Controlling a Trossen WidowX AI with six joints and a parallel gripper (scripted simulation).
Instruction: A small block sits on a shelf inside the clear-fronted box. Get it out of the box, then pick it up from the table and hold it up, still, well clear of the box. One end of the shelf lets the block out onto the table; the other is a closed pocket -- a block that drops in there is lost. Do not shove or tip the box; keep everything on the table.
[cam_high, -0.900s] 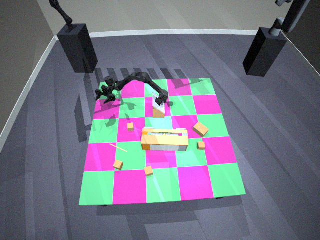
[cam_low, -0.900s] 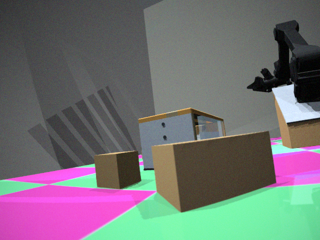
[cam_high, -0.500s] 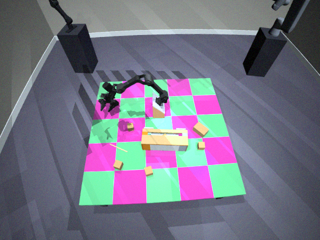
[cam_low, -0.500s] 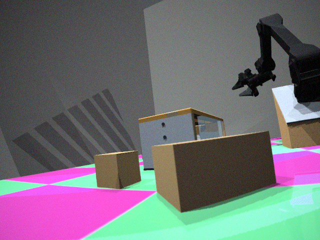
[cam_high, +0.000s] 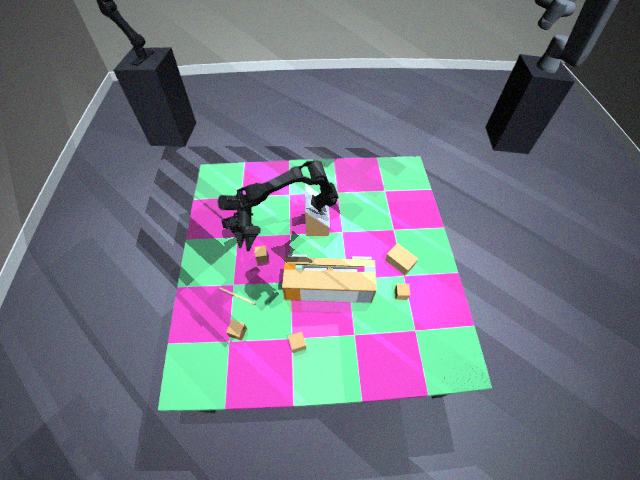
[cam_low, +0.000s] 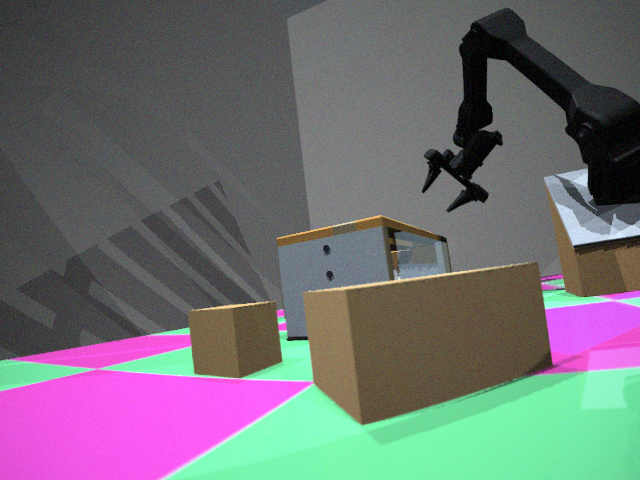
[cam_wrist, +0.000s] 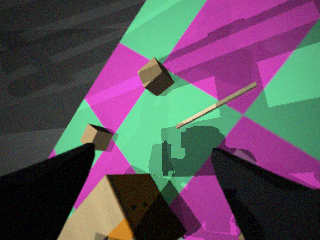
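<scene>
The box (cam_high: 329, 280) (cam_low: 336, 289) (cam_wrist: 87, 215) stands upright mid-table, with a tan top and a grey end with two small holes in the exterior view. A small tan patch shows through its clear side there, but I cannot tell whether it is the block on the shelf. My gripper (cam_high: 245, 248) (cam_low: 436, 201) (cam_wrist: 155, 151) is open and empty. It hangs in the air above the table, beyond the box's left end in the top view, fingers pointing down at a slant.
A thin stick (cam_high: 237, 296) (cam_wrist: 216, 105) lies left of the box. A tan cube (cam_high: 261, 254) sits near the gripper. Other cubes (cam_high: 236, 329) (cam_high: 296, 342) lie toward the front. A cube (cam_high: 402, 291) (cam_low: 235, 338) and a larger block (cam_high: 401, 258) (cam_low: 439, 335) stand right of the box.
</scene>
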